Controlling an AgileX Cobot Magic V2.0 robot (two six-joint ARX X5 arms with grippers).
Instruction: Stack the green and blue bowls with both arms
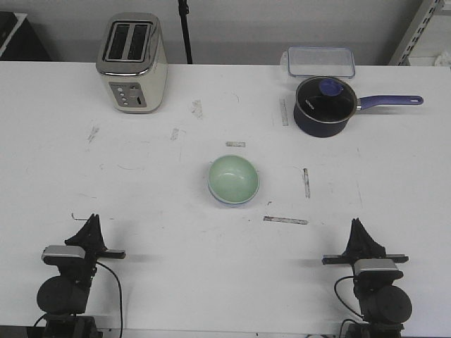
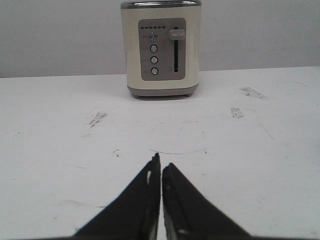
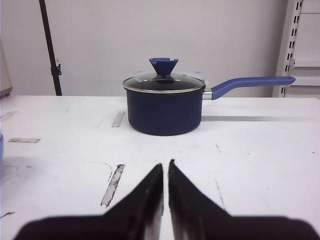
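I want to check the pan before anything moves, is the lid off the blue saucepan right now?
No, the glass lid sits on the navy saucepan, its blue knob upright on top.

The blue bowl (image 1: 233, 199) is showing only as a thin pale rim under the green bowl (image 1: 234, 177); its body is staying hidden; a blue sliver (image 3: 1, 148) is getting cut off at the right wrist view's edge, identity unclear; toaster (image 2: 161, 47) top is being cropped in the left wrist view; button labels are reading too small; both arm bases are running off the front view's lower edge.
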